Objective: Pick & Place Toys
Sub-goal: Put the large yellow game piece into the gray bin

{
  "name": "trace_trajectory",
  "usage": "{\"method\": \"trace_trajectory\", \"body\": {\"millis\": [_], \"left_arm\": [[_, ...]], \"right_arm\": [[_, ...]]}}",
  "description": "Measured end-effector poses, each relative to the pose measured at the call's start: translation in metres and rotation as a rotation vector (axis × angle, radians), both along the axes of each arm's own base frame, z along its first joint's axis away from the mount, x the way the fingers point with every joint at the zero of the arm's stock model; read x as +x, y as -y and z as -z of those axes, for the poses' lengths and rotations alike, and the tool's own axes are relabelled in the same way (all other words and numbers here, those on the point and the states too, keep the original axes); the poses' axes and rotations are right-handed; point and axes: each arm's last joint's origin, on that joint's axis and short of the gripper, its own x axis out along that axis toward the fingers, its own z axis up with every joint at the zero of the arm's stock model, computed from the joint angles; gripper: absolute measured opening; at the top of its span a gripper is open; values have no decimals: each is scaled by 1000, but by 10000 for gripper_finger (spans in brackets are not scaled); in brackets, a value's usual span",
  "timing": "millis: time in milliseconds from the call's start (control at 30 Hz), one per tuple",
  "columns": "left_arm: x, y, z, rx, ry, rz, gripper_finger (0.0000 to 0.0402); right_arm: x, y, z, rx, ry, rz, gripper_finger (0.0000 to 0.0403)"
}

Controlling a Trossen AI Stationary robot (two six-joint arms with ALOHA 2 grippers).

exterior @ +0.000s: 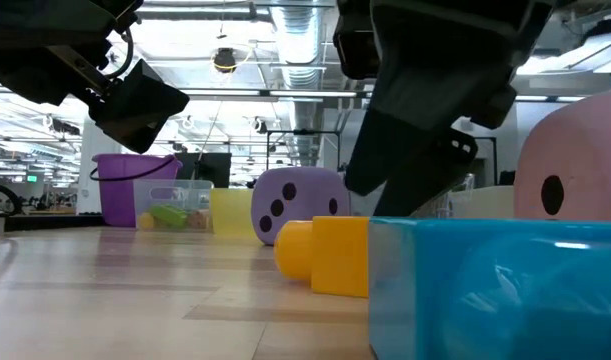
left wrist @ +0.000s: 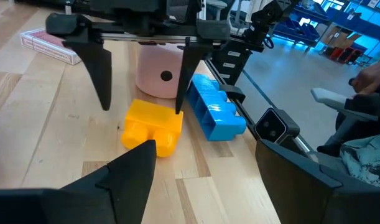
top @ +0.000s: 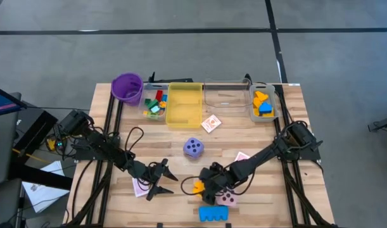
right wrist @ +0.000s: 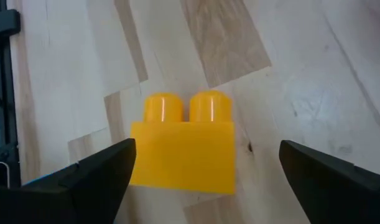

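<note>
A yellow brick (right wrist: pixel 183 149) lies on its side on the table near the front edge. My right gripper (right wrist: pixel 206 149) hangs over it, slanting down and open, with one finger (left wrist: pixel 99 68) on either side of the brick (left wrist: pixel 152 127); I see no touch. Beside it stand a pink die (top: pixel 228 198) and a blue brick (top: pixel 213 213). A purple die (top: pixel 193 148) sits mid-table. Pink-backed cards (top: pixel 211 123) lie scattered. My left gripper (top: pixel 161 180) waits open, left of the yellow brick (top: pixel 196 187), pointing at it.
Along the far edge stand a purple cup (top: pixel 126 87), a clear bin with bricks (top: pixel 154 104), a yellow bin (top: pixel 184 103), a clear bin (top: pixel 228 98) and a small bin with yellow and blue bricks (top: pixel 263 104). A card box (left wrist: pixel 50 45) lies beyond the pink die.
</note>
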Motion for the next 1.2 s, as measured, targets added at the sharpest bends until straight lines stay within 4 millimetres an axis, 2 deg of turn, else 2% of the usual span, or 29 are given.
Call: {"method": "trace_trajectory", "body": {"millis": [333,567,667,767,867,1033,1200], "left_arm": [[0,0,0,0,0,0,269],[0,0,0,0,0,1,269],[-1,1,1,6,-8,5,269],[-1,1,2,11,-16,7,269],[-1,1,2,12,-17,7,269],[-1,1,2,16,-23,7,269],[-2,1,4,25,-37,6,269]], "right_arm": [[-7,-13,1,9,0,-8,393],[6,-20,38,1,19,-14,393],[12,-25,48,17,14,-9,392],[14,-26,47,31,-4,7,382],[14,-26,43,25,0,2,354],[12,-26,33,-55,30,-123,305],[9,-29,33,-121,44,-207,310]]}}
